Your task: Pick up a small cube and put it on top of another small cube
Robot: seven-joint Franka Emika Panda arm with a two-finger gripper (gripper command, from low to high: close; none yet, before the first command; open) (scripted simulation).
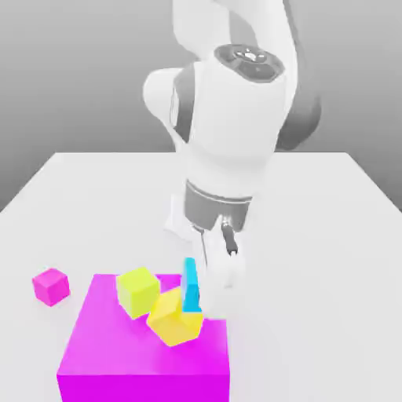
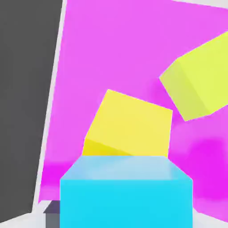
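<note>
At magenta block's edge [image 1: 141,345]: cyan cube [image 1: 190,284].

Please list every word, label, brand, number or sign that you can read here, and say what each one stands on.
There are none to read: the cyan cube, the yellow cubes, the magenta block and the arm bear no legible text.
</note>
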